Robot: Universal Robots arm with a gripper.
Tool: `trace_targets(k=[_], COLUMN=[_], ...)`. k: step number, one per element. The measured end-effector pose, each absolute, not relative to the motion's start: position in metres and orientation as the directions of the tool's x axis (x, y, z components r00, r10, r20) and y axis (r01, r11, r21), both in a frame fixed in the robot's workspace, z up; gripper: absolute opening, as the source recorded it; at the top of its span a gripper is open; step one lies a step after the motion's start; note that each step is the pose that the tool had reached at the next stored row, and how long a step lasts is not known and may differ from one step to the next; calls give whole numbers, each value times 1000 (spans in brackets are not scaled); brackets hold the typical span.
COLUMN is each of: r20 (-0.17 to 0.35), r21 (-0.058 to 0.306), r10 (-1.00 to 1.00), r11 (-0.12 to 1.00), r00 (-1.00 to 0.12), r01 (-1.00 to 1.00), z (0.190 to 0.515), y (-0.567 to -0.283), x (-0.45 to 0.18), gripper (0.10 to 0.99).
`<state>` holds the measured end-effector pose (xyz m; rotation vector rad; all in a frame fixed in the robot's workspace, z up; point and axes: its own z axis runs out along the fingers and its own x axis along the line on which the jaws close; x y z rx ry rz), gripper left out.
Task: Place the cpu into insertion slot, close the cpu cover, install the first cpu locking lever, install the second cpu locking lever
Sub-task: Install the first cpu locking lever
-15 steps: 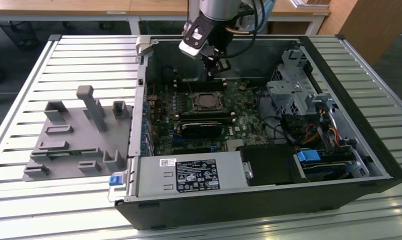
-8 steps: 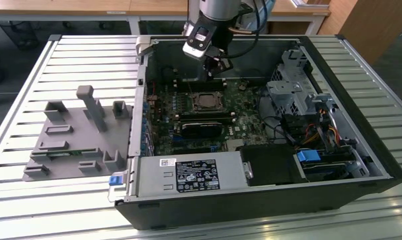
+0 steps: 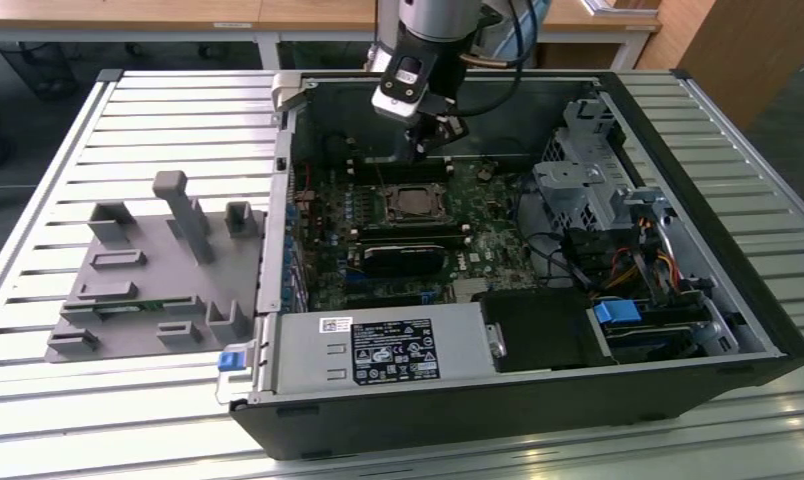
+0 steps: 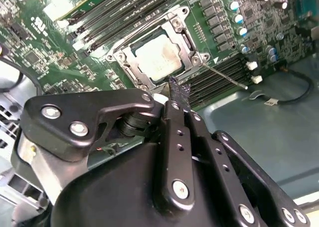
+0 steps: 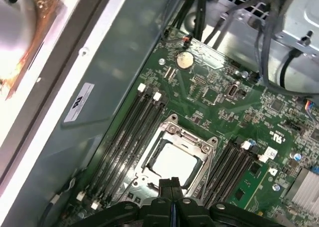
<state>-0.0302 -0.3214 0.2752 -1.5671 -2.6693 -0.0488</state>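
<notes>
Hanging just above the insertion slot (image 3: 410,203), the gripper (image 4: 179,91) has its fingers pressed together and holds nothing. The cpu (image 4: 157,60) lies flat inside the slot. The cpu cover (image 4: 188,40) lies down around it. A thin locking lever (image 4: 224,75) sticks out beside the slot.

The computer case (image 3: 536,330) lies open on the surface (image 3: 55,130), with a block of holders (image 3: 149,270) at the exterior view's left, and inside it the cpu (image 4: 158,62) sits in the insertion slot (image 4: 130,51) between long memory slots (image 5: 133,132), under the end effector (image 3: 430,148).
</notes>
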Motion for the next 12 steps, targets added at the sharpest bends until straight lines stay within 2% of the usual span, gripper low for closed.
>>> trace_targets(k=[12], r20=[55], r21=[4], r10=[770], r11=[636], r00=[-635], r01=[772], z=[275], y=[-321], x=[-30], gripper=[106])
